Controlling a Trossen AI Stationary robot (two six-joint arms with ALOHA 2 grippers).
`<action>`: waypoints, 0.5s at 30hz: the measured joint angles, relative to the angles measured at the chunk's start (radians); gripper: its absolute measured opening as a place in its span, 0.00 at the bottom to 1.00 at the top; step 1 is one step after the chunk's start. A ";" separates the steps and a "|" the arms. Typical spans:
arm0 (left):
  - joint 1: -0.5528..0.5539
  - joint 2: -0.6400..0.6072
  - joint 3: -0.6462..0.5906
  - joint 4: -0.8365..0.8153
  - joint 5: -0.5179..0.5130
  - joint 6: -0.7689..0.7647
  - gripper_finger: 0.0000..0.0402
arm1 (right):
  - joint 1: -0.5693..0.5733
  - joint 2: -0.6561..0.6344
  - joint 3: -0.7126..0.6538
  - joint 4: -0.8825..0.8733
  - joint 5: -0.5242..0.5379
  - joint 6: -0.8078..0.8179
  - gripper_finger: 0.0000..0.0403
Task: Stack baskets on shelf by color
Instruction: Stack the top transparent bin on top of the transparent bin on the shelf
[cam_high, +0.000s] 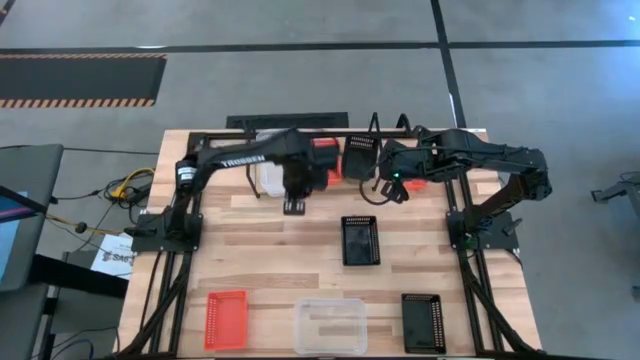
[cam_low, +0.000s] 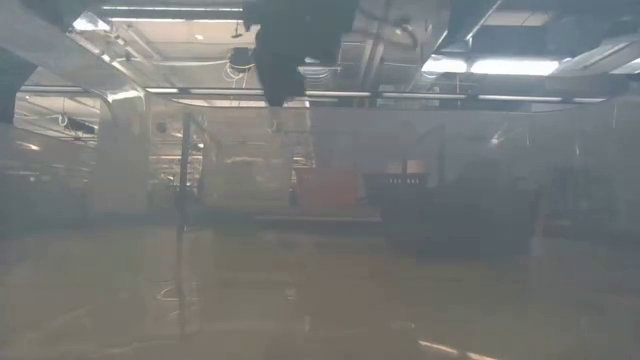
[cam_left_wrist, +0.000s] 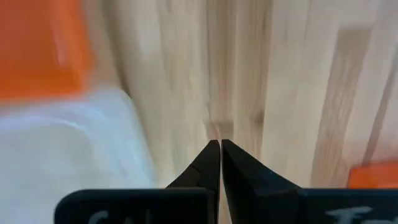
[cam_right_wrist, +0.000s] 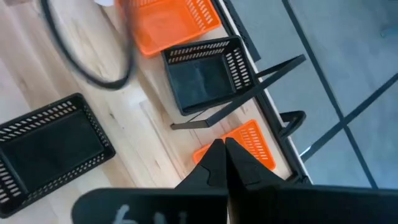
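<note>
The shelf (cam_high: 300, 135) stands along the table's far edge with a clear basket (cam_high: 268, 178), an orange basket (cam_high: 325, 150) and a black basket (cam_high: 358, 160) on its board. My left gripper (cam_high: 296, 200) hangs shut, pointing down over bare wood just in front of the shelf, beside the clear basket (cam_left_wrist: 68, 149). My right gripper (cam_high: 385, 188) is shut, slanting down near the shelf's right end, above another orange basket (cam_right_wrist: 249, 143). On the table rest a black basket (cam_high: 361, 240), an orange basket (cam_high: 226, 318), a clear basket (cam_high: 330, 325) and a black basket (cam_high: 423, 322).
The shelf's black wire loops (cam_right_wrist: 261, 74) rise beside my right gripper. A loose black cable (cam_right_wrist: 81, 56) arcs over the table there. Both arm bases (cam_high: 165, 225) (cam_high: 480, 225) stand at the table's sides. Bare wood lies between the shelf and the near row of baskets.
</note>
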 joint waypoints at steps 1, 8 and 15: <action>-0.006 0.000 -0.036 0.000 -0.006 -0.014 0.00 | 0.000 0.000 0.000 -0.001 0.001 0.000 0.01; -0.016 0.002 -0.197 0.018 -0.192 -0.105 0.00 | 0.000 0.000 0.000 0.000 0.001 -0.003 0.02; -0.020 0.002 -0.213 0.021 -0.352 -0.134 0.00 | 0.002 0.000 0.000 0.001 0.000 0.000 0.02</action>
